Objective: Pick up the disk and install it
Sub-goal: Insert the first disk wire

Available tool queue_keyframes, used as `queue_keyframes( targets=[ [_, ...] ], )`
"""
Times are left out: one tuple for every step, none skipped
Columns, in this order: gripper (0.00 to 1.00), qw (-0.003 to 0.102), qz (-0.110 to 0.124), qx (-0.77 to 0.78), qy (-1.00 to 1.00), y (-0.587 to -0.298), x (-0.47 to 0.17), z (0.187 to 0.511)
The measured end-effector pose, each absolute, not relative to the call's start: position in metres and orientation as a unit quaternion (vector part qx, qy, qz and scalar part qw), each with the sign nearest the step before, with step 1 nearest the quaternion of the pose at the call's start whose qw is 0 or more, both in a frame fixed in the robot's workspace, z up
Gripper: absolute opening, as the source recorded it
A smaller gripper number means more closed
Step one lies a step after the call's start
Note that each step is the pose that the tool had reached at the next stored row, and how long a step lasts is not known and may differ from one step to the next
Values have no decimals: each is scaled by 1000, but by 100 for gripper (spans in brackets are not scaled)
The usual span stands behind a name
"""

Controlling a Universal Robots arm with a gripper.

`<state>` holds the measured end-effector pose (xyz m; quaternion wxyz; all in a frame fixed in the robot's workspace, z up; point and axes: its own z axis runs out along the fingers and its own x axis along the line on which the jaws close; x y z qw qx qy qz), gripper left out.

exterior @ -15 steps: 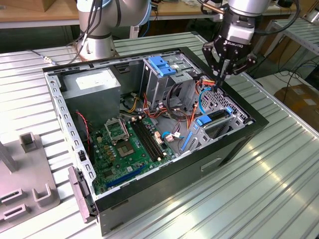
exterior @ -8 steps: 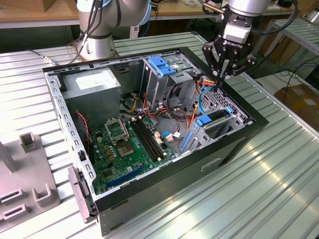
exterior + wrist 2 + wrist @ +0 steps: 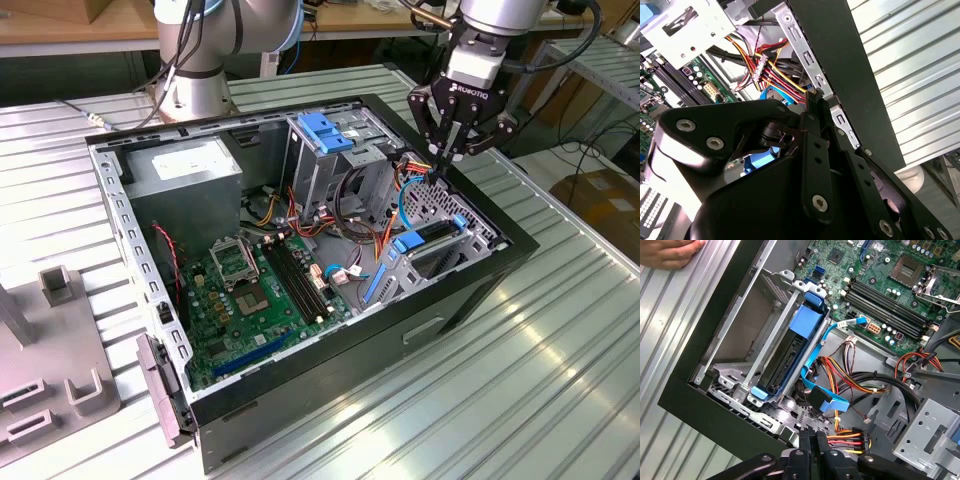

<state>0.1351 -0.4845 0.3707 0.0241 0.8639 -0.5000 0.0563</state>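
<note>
While my gripper (image 3: 447,160) hangs closed on a power cable's connector over the case (image 3: 480,290), the disk (image 3: 785,357) sits edge-up in its bay. I judge it stiff, dense and shock-sensitive; grip the blue frame (image 3: 805,322).

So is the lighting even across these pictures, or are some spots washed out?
Exterior view: the ribbed metal table shows bright streaks of glare. Second wrist view: the tool looms dark and shadowed up close. First wrist view: the motherboard is evenly lit, and the disk lies in shade.
</note>
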Motion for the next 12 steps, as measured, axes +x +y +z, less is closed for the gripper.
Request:
queue_keyframes(
  targets=[
    [17,24,56,864,-500,-484,135,371],
    [17,24,56,864,-500,-485,135,371],
    [17,24,56,864,-500,-485,135,371],
    [17,24,56,864,-500,-485,135,371],
    [17,24,56,864,-500,-485,135,371],
    [17,24,56,864,-500,-485,135,371],
    [17,24,56,864,-500,-485,135,371],
    [17,24,56,864,-500,-487,135,371],
    [17,24,56,864,-500,-488,135,371],
    [17,24,56,864,-500,-489,135,371],
    [17,24,56,864,-500,-489,135,371],
    [17,24,56,863,-502,-489,135,370]
  ],
)
